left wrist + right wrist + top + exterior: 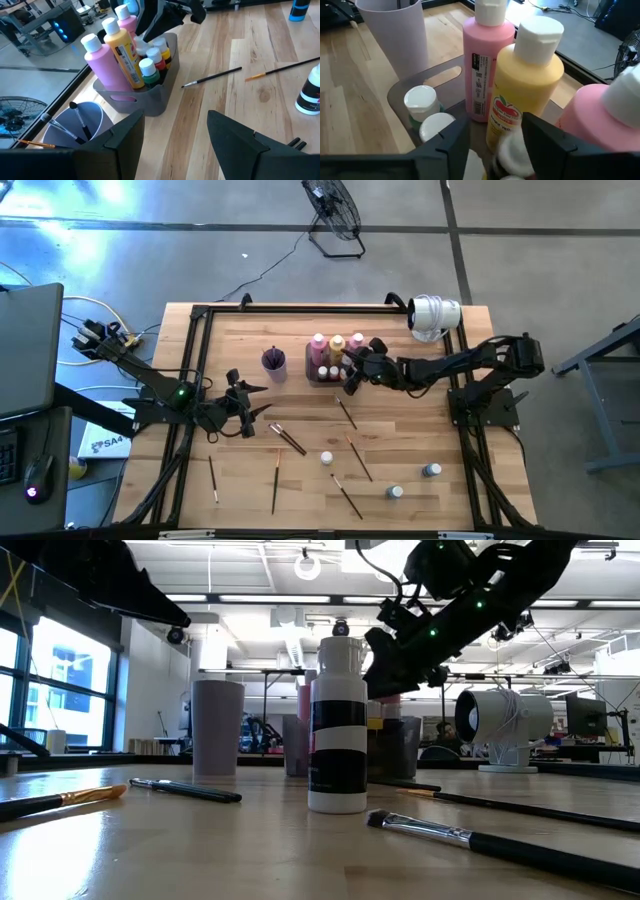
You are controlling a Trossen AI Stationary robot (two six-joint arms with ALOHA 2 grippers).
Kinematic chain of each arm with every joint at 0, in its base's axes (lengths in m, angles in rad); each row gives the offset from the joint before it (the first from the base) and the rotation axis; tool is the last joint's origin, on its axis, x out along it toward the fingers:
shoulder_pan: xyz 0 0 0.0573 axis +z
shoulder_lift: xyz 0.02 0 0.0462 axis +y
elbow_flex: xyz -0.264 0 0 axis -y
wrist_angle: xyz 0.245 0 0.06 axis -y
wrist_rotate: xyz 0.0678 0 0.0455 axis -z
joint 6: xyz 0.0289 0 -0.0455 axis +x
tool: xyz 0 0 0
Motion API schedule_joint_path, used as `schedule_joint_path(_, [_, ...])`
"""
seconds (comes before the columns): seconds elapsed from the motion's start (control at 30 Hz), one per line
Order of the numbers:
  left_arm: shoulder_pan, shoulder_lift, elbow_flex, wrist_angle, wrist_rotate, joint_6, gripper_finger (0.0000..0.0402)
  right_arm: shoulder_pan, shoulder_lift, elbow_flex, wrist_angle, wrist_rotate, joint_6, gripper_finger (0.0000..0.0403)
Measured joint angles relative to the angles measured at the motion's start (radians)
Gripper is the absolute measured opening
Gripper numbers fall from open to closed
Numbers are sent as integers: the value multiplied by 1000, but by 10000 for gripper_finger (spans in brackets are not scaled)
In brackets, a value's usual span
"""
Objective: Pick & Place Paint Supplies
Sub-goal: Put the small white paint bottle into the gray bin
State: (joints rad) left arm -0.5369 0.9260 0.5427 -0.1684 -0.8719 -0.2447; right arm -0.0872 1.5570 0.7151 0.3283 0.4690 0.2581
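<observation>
A dark grey tray (322, 372) at the table's far middle holds two tall pink bottles (487, 60) and a yellow one (527, 95), with tiny white-capped bottles (422, 100) beside them. My right gripper (352, 370) hangs open over the tray's right end, its fingers on either side of a tiny white-capped bottle (512, 150) that stands among the others; I see no touch. My left gripper (245, 405) is open and empty, to the left of the tray. Small bottles (326, 458) (396, 492) (431, 470) stand upright and dark-handled brushes (288, 438) lie flat on the near table.
A purple cup (274, 362) holding brushes stands just left of the tray. A white lamp-like device (433, 315) sits at the far right corner. Several brushes (346, 496) lie scattered across the near half of the table. A black frame (200, 315) rims the table.
</observation>
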Motion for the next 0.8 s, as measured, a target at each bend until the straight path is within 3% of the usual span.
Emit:
schedule_joint_path(0.23, [0, 0, 0, 0, 0, 0, 211, 9, -22, 0, 4, 0, -66, 199])
schedule_joint_path(0.53, [0, 0, 0, -7, 0, 0, 211, 84, -235, 2, 20, -2, -141, 180])
schedule_joint_path(0.63, [0, 0, 0, -9, 0, 0, 211, 123, -319, 2, 10, -82, -161, 171])
schedule_joint_path(0.8, [0, 0, 0, -14, 0, 0, 211, 184, -433, 4, -65, -351, -151, 154])
